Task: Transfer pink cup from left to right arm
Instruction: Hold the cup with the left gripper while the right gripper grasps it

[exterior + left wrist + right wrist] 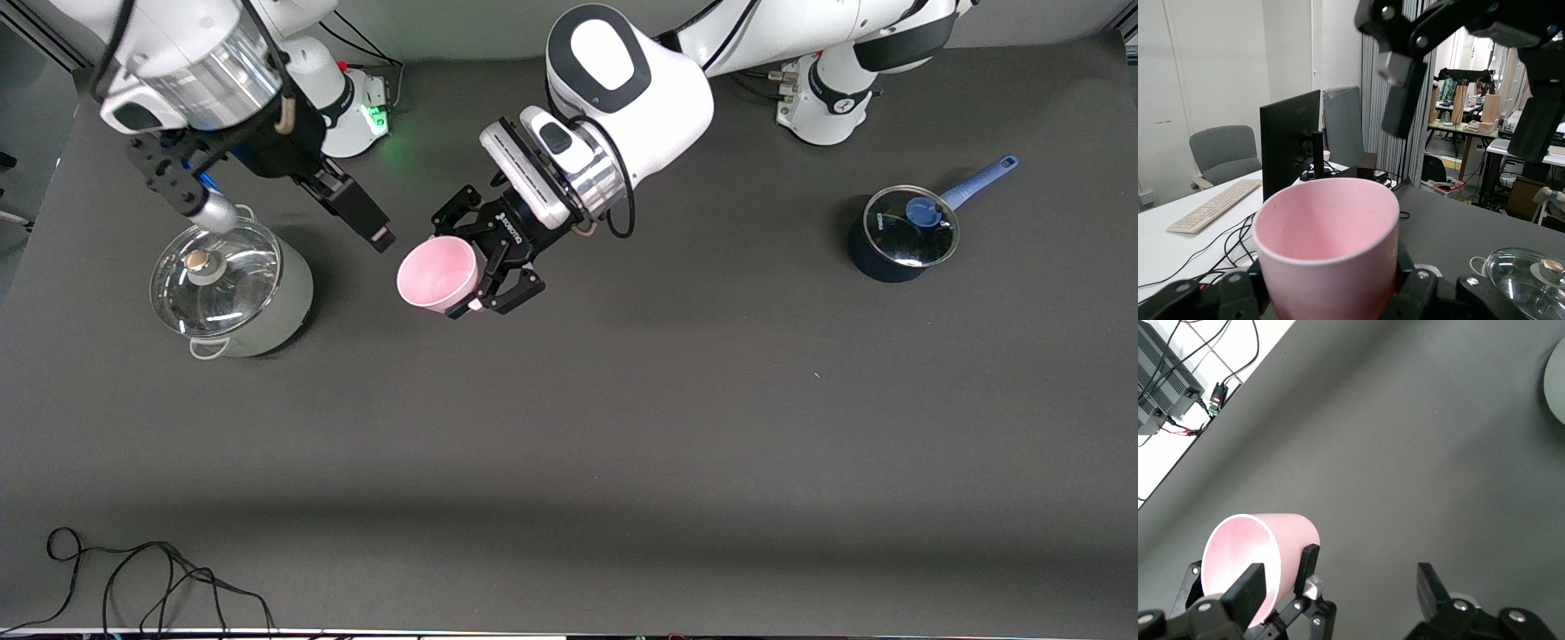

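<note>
The left end effector (474, 271) is up over the middle of the dark surface (622, 427), its fingers pinching the pink cup (438, 274) by the base, the cup roughly upright with its open rim turned up. The right end effector (293, 213) hangs just beside the cup with its fingers spread wide, one finger (360, 213) close to the rim. A steel pot (233, 289) with a glass lid sits below it. A small blue saucepan (900, 234) stands toward the left arm's end.
</note>
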Motion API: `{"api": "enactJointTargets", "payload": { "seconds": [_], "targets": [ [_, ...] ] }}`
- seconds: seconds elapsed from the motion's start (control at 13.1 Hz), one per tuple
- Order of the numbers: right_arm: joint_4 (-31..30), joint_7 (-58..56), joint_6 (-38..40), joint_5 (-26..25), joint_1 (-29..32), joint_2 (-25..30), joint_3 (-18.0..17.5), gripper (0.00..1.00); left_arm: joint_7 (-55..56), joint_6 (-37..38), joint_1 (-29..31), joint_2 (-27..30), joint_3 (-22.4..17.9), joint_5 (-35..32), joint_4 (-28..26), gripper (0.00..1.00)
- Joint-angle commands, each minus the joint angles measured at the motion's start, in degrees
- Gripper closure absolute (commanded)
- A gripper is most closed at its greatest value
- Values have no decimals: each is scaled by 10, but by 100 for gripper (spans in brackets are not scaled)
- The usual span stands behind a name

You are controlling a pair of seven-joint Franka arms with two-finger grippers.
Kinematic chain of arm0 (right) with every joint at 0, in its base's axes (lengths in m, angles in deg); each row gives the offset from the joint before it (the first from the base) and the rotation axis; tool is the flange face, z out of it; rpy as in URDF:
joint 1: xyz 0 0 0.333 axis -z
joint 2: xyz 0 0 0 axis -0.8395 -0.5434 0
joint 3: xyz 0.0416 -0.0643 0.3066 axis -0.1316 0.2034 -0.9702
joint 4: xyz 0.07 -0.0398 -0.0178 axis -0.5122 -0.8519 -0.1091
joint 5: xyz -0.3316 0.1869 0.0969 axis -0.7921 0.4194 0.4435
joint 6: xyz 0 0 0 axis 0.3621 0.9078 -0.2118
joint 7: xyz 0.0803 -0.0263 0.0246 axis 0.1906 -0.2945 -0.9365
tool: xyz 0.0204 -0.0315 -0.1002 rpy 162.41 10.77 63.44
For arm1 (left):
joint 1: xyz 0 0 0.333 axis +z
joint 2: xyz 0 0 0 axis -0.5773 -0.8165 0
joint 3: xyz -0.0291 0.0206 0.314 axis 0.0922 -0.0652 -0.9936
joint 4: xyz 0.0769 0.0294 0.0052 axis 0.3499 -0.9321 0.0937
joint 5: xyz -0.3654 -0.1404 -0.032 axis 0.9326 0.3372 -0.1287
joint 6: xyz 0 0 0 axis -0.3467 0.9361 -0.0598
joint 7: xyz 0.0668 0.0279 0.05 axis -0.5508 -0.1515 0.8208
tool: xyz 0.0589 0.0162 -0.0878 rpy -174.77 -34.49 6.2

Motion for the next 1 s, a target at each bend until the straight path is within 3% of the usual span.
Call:
{"api": "enactJointTargets", "payload": {
  "seconds": [0.0,0.31,0.46,0.69,0.92],
  "targets": [
    [43,27,6,-10,-12,-40,3,0,9,-5,-9,9,-13,6,3,100],
    [45,28,3,-19,-28,-64,4,2,9,-5,-14,1,-20,4,0,100],
    [46,28,3,-20,-31,-64,4,14,9,-5,-21,1,-34,4,-2,100],
    [51,28,4,-20,-32,-65,4,48,9,-5,-26,1,-40,4,-2,100],
    [53,28,2,-20,-32,-71,4,50,9,-5,-26,1,-40,4,-1,100]
  ]
}}
